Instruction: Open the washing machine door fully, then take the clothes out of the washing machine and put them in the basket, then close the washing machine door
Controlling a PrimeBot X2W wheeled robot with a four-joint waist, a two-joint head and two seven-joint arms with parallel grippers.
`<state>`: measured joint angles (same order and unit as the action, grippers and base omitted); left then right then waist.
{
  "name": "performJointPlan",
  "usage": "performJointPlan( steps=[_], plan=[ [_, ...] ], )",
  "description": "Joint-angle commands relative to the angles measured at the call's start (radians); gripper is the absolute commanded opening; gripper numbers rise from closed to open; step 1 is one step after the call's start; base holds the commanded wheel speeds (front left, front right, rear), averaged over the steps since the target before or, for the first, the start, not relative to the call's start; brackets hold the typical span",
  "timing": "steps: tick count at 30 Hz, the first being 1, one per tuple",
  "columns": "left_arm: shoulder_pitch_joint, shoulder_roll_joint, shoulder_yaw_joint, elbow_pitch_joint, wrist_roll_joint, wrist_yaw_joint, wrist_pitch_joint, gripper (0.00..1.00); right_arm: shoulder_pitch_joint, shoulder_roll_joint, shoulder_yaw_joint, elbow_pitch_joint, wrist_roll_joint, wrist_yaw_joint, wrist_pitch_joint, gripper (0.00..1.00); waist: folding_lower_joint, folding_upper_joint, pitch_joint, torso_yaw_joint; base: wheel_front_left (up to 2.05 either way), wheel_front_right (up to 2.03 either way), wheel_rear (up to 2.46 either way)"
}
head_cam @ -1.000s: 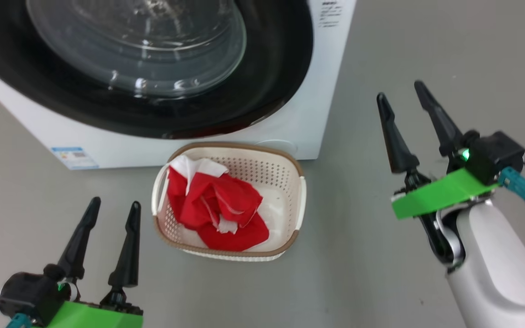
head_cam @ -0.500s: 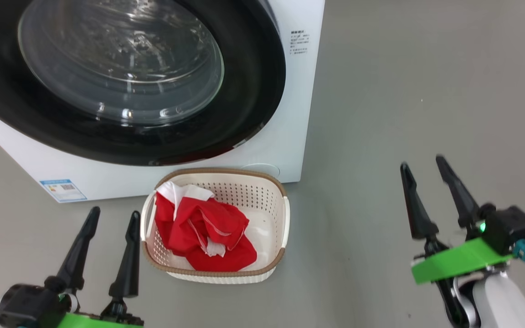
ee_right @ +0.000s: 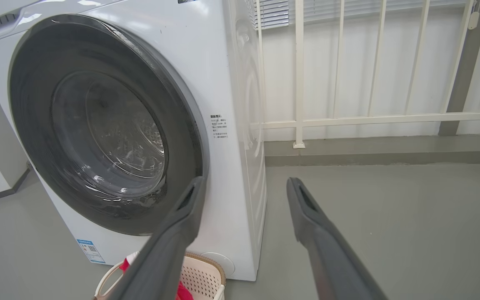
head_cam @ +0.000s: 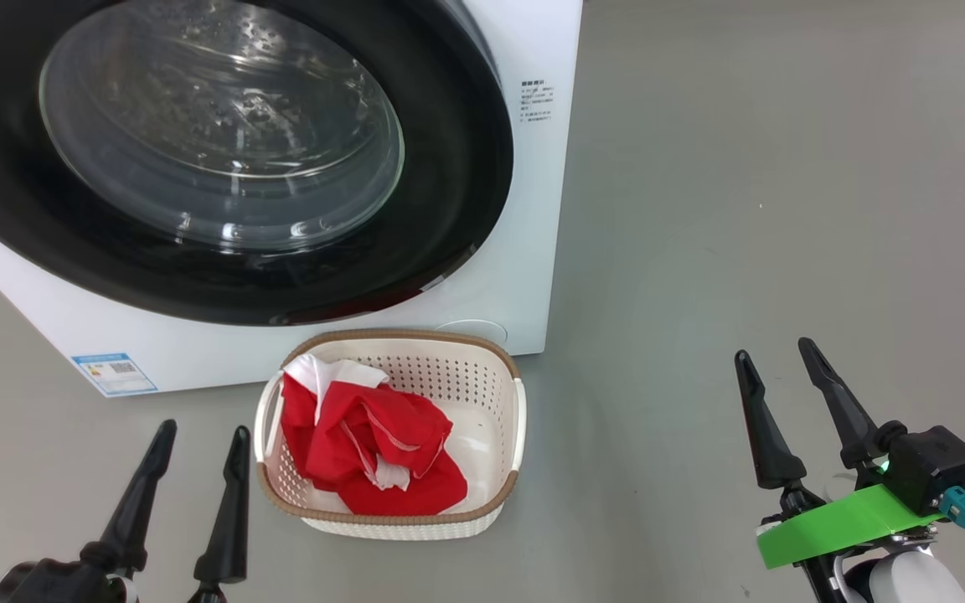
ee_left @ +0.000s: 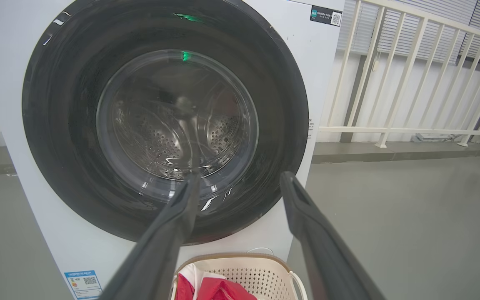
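Observation:
The washing machine (head_cam: pixel 524 276) stands at the upper left, a white box. Its door (head_cam: pixel 449 167), a black ring around a clear glass bowl, lies flat against the front, shut. The steel drum shows through the glass of the door (ee_left: pixel 177 125) in the left wrist view. On the floor in front sits the basket (head_cam: pixel 516 419) holding the red clothes (head_cam: pixel 365 444) with white trim. My left gripper (head_cam: pixel 202 431) is open at the lower left, just left of the basket. My right gripper (head_cam: pixel 776 352) is open at the lower right, well apart from the basket.
Bare grey floor (head_cam: pixel 742 209) stretches to the right of the machine. A white railing (ee_right: pixel 348 121) on a low curb runs behind it. A blue label (head_cam: pixel 114 374) marks the machine's lower left front.
The head camera has tilted, so the machine and basket sit lower in view. My right gripper has dropped from mid-height to the lower right. The left gripper kept about the same height.

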<state>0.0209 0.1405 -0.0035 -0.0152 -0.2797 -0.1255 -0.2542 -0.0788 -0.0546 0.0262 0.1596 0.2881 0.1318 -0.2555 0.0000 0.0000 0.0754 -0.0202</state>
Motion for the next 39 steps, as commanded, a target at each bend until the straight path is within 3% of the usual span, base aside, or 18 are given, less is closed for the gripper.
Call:
performJointPlan(
  steps=[1,10,11,18,22,27,39],
  plan=[
    [-0.015,0.015,0.035,-0.021,0.007,-0.005,-0.008,1.0,-0.011,0.0,0.025,-0.029,-0.004,-0.001,-0.006,1.0,0.0,0.0,-0.001,-0.001,0.0,0.0,0.0],
    [-0.007,0.003,0.059,-0.011,0.008,-0.005,-0.008,1.0,-0.009,0.002,0.041,-0.026,0.0,-0.001,-0.006,1.0,0.0,0.0,-0.005,0.007,0.0,0.0,0.0],
    [0.002,-0.011,0.021,0.014,0.006,-0.001,0.0,0.0,0.0,0.002,0.018,0.003,0.002,0.0,0.0,0.0,0.0,0.0,-0.005,0.006,0.0,0.0,0.0],
    [0.005,-0.033,0.007,0.072,-0.025,0.002,0.013,0.0,0.025,0.004,0.02,0.056,0.033,0.0,0.006,0.0,0.0002,0.0,-0.005,0.007,0.0,0.0,0.0],
    [0.003,-0.033,0.008,0.077,-0.07,0.001,0.023,0.0,0.025,0.001,0.018,0.056,0.079,0.0,0.015,0.0,0.0023,0.0,-0.011,0.007,0.0,0.0,0.0],
    [-0.004,-0.033,0.009,0.087,-0.127,0.001,0.035,0.0,0.022,-0.003,0.016,0.059,0.135,0.0,0.026,0.0,0.0002,0.0,-0.012,0.008,0.0,0.0,0.0],
    [-0.018,-0.033,0.012,0.107,-0.25,0.0,0.061,0.0,0.016,-0.009,0.01,0.063,0.258,0.0,0.053,0.0,0.0,0.0,-0.017,0.009,0.0,0.0,0.0]
  ],
)
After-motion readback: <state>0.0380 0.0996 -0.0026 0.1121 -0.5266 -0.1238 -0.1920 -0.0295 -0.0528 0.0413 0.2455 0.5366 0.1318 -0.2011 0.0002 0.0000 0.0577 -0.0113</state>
